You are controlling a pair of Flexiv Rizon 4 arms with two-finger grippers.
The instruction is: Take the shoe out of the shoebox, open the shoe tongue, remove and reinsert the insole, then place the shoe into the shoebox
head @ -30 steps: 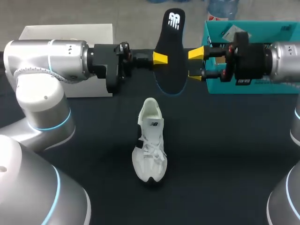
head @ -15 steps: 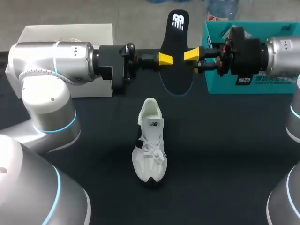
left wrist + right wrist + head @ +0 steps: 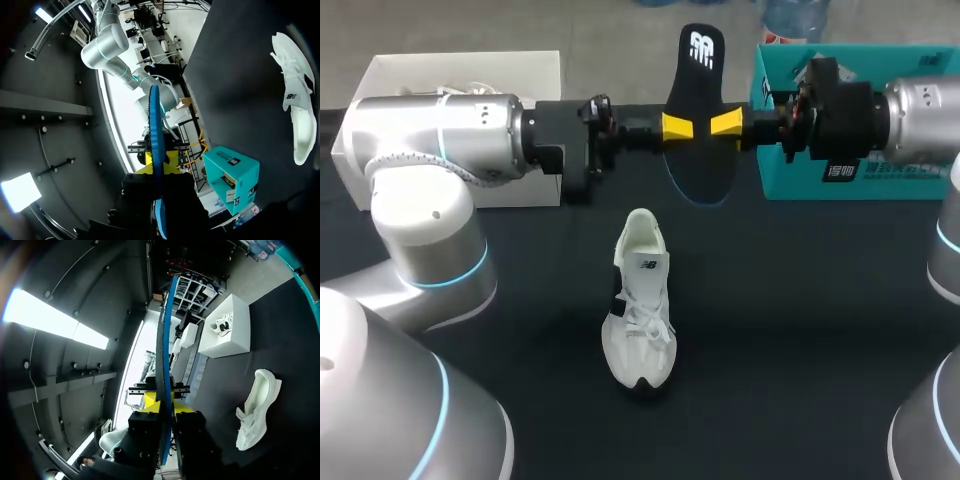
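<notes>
A black insole (image 3: 698, 110) with a blue rim is held flat in the air above the back of the table. My left gripper (image 3: 677, 127) is shut on its left edge, and my right gripper (image 3: 727, 125) is shut on its right edge, the two facing each other. In the left wrist view the insole (image 3: 155, 130) runs edge-on out of the left gripper (image 3: 159, 165). The right wrist view shows the insole (image 3: 165, 340) pinched the same way in the right gripper (image 3: 162, 405). The white shoe (image 3: 640, 315) lies on the black table below, heel toward the insole.
The teal shoebox (image 3: 860, 120) stands open at the back right, just behind my right wrist. A white box (image 3: 460, 70) sits at the back left behind my left arm. The shoe (image 3: 255, 410) has bare black table (image 3: 770, 330) on both sides.
My right gripper's fingers, wide apart a second ago, have closed onto the insole's right edge. The left gripper and insole shifted slightly to the right. The shoe stayed put.
</notes>
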